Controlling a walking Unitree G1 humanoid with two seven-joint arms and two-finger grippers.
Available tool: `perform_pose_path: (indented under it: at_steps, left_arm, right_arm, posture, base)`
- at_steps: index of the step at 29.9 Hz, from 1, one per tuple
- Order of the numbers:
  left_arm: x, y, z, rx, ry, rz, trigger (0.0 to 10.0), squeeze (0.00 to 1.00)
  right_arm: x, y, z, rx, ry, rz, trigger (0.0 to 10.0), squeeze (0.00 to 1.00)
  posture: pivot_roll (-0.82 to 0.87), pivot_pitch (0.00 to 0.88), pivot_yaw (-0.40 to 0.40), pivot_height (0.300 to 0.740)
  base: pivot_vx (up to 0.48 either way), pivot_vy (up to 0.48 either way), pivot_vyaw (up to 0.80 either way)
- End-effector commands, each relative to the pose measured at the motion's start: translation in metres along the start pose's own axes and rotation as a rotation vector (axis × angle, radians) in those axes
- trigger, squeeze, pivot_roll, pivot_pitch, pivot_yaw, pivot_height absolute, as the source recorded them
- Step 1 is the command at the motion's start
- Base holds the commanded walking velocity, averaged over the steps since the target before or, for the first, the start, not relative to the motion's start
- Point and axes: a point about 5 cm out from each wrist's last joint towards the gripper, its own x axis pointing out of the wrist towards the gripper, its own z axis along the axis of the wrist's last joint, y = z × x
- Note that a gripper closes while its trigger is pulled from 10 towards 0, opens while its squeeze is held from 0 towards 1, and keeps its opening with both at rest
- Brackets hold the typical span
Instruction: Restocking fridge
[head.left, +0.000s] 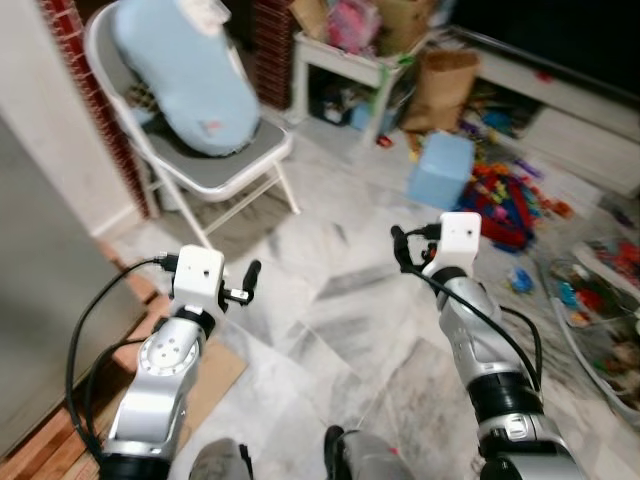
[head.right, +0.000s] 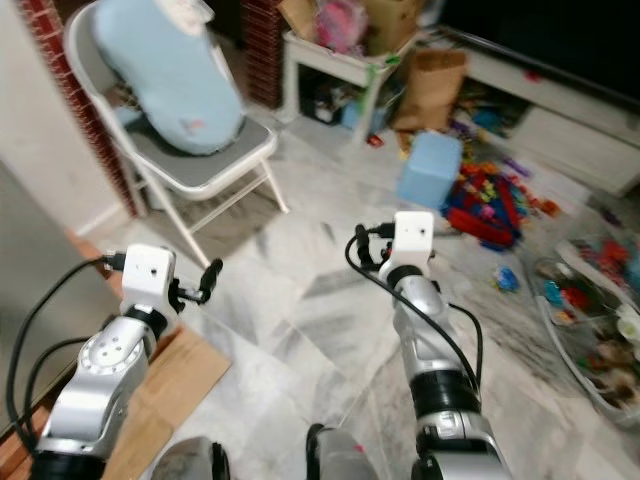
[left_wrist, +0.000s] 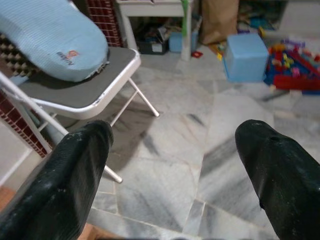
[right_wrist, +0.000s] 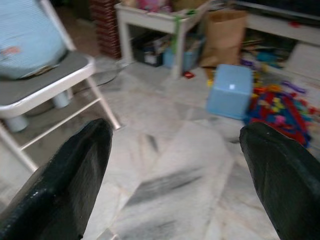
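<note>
You see both arms raised forward over the marble floor (head.left: 330, 330). The left gripper (left_wrist: 170, 165) and the right gripper (right_wrist: 175, 165) each stand wide apart and hold nothing. One folding chair (head.left: 215, 170) with one blue cushion (head.left: 185, 75) stands ahead-left; one blue box (head.left: 440, 168) lies ahead-right, beside scattered toys (head.left: 500, 195).

Two silver arms with rounded metal segments are seen. Each arm is ended by a white box-shaped wrist block, and black cables are looped from these blocks back along the arms. A black band is fitted around the right forearm. The left gripper (left_wrist: 172, 165) and the right gripper (right_wrist: 175, 165) are made of thick, matte black fingers with rounded tips.
</note>
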Motion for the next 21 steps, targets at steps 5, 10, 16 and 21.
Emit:
perform_pose_path:
  at_steps: [5, 10, 16, 21]
  left_arm:
    - [-0.015, 0.016, -0.005, 0.035, 0.013, 0.037, 10.0, 0.0]
    - [-0.019, 0.007, -0.008, -0.032, 0.002, 0.019, 10.0, 0.0]
    - [-0.017, -0.013, -0.007, -0.083, -0.011, -0.05, 10.0, 0.0]
    - [-0.018, -0.016, -0.009, -0.093, -0.006, -0.061, 10.0, 0.0]
  right_arm:
    - [-0.026, -0.023, 0.006, -0.021, -0.022, -0.089, 10.0, 0.0]
    - [-0.054, -0.028, -0.008, -0.044, 0.035, -0.097, 10.0, 0.0]
    - [-0.057, -0.02, -0.003, -0.029, 0.019, -0.059, 10.0, 0.0]
    - [-0.06, -0.02, 0.004, -0.063, -0.018, -0.056, 10.0, 0.0]
  posture:
    - [0.05, 0.125, -0.031, 0.74]
    - [0.02, 0.131, -0.036, 0.74]
    - [0.01, 0.105, -0.037, 0.74]
    - [0.0, 0.084, -0.043, 0.74]
  base:
    - [0.0, 0.0, -0.8]
    - [0.0, 0.0, -0.8]
    - [-0.089, 0.0, -0.62]
    - [-0.28, 0.0, 0.0]
